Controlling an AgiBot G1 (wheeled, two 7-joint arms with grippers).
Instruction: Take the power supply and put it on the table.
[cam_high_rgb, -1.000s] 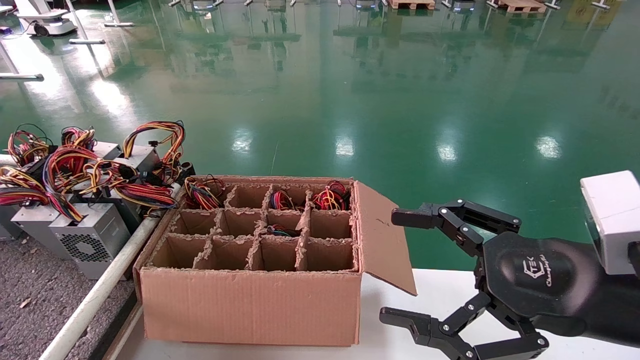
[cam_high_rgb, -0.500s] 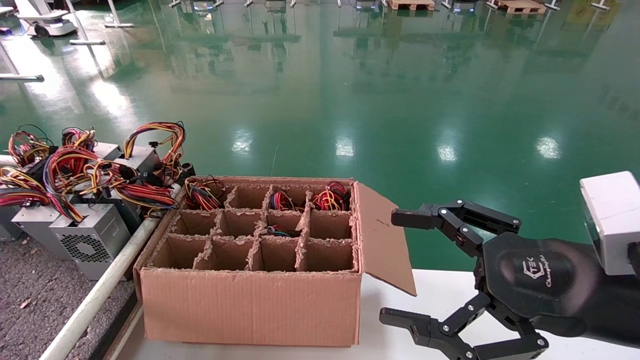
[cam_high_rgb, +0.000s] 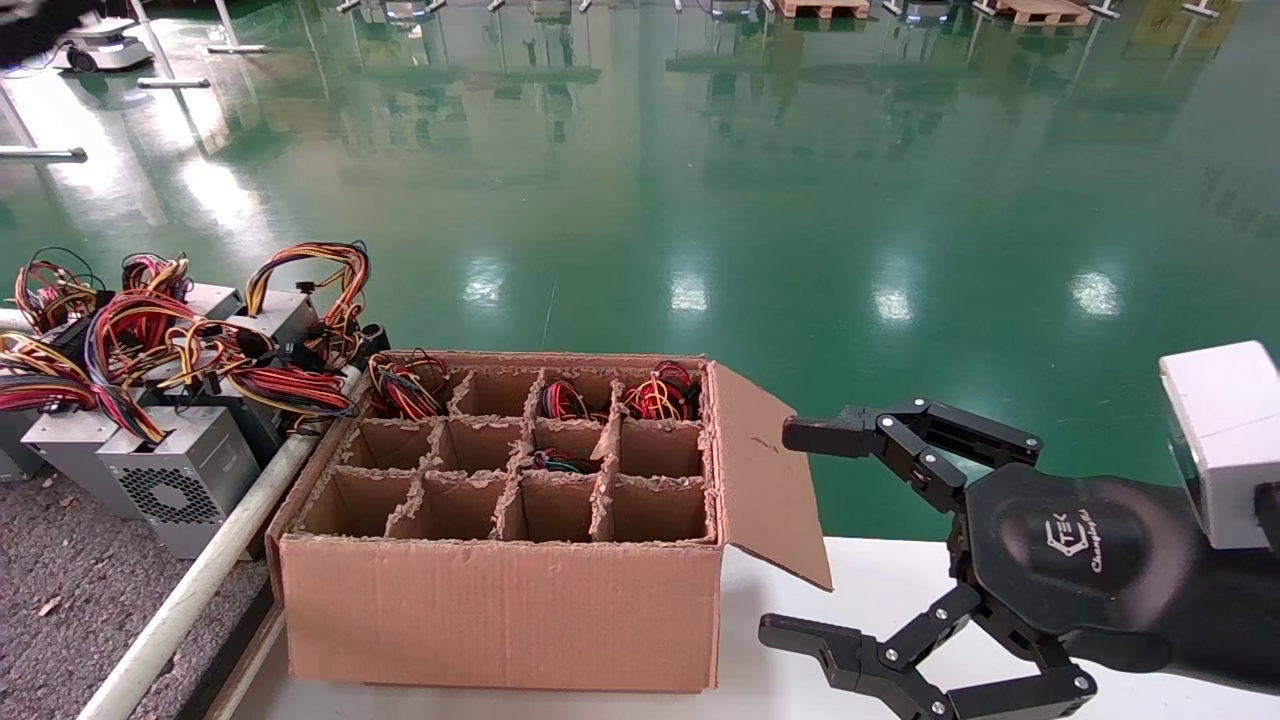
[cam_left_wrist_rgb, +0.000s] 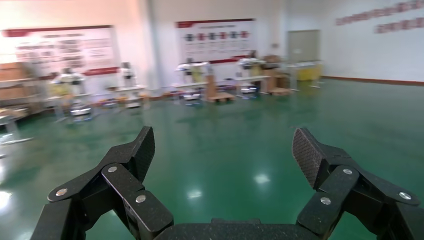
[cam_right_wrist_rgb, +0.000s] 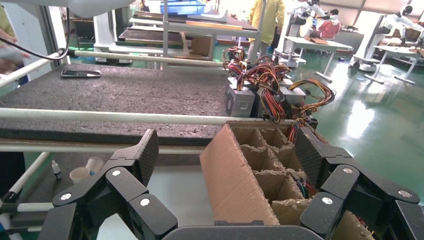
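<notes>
Right gripper (cam_high_rgb: 800, 530) sits nearest you, just beside the cardboard box's (cam_high_rgb: 500, 610) open flap, jaws spread wide and holding nothing. Beyond it, the power supply (cam_high_rgb: 405, 388) stands in the far-left corner cell, its wire loop upright, so you reach across the box. Farther left lies the table (cam_high_rgb: 60, 590). Left gripper (cam_left_wrist_rgb: 222, 155) hangs released over green floor, off to one side

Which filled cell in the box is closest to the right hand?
The far-row corner cell on the flap side, holding the red and yellow wire bundle. The other wire-filled cells of the box lie farther from the open right hand.
</notes>
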